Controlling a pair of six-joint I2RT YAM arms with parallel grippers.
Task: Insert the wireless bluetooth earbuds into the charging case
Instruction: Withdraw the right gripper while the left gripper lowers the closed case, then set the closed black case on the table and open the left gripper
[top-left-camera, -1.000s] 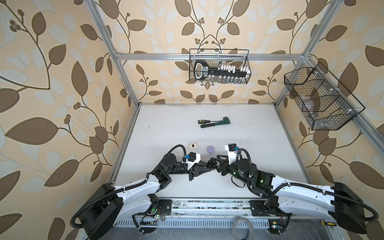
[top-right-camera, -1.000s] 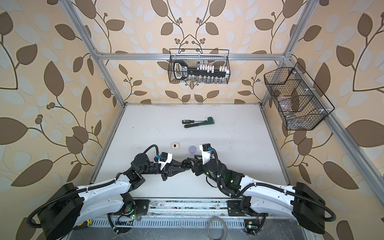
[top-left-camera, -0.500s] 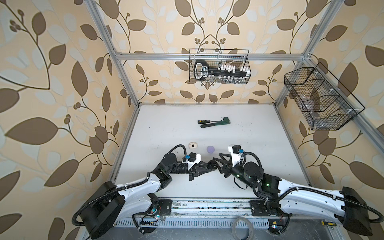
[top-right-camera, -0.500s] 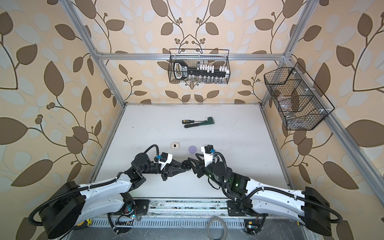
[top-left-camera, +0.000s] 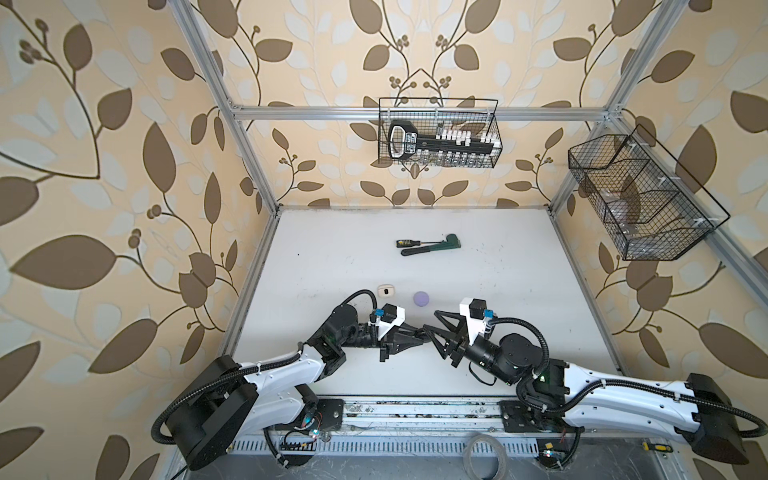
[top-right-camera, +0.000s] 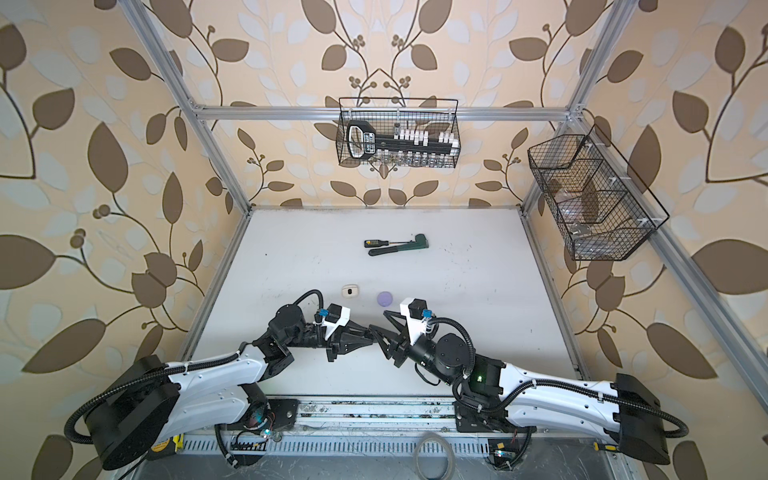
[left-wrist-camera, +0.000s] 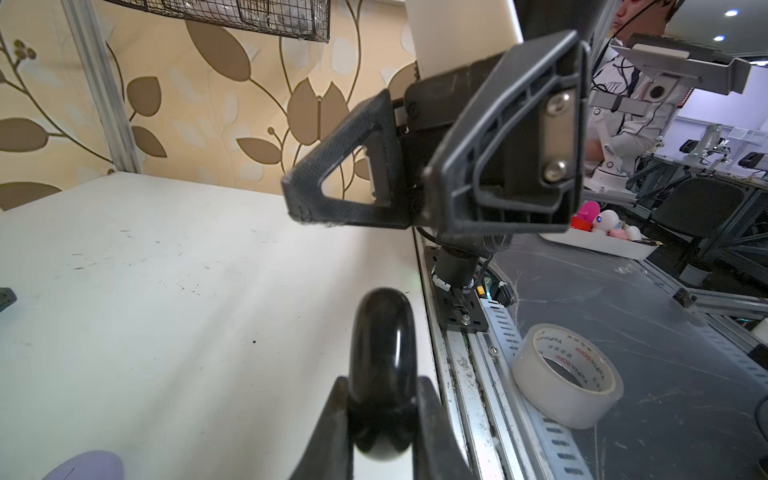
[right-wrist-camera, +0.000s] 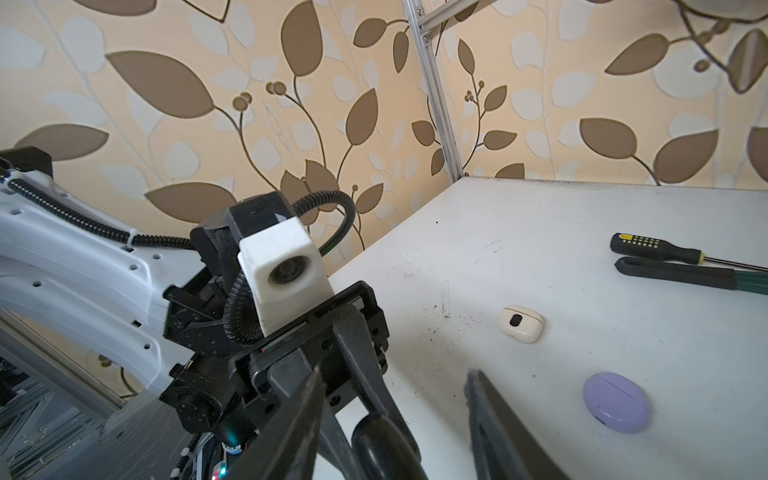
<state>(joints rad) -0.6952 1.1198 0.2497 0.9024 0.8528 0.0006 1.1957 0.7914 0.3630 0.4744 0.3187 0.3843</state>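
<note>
**Top views.** In both top views the left claw (top-left-camera: 415, 335) and right claw (top-left-camera: 434, 328) meet tip to tip above the near middle of the worktop (top-left-camera: 498, 270). A white case (top-left-camera: 385, 290) and a closed lavender case (top-left-camera: 421, 298) lie just beyond them, near each other but apart. No earbuds can be made out.

**Left wrist view.** The left claw is clamped low on a glossy black case (left-wrist-camera: 382, 357). Most of the shell stands clear of its fingers. The right claw faces it with its fingers apart.

**Right wrist view.** The black case sits below the right claw's spread fingers. Whether either finger touches it cannot be told. No earbuds show here either.

**Advice.** The step appears to be a second grip on the black case, to open it or take it over.
- Centre the right claw on the free end before you close.
- Close slowly, because the rounded, shiny shell will likely squirt out of an off-centre pinch.
- Keep the left claw's grip firm until the right claw is seated.
</note>
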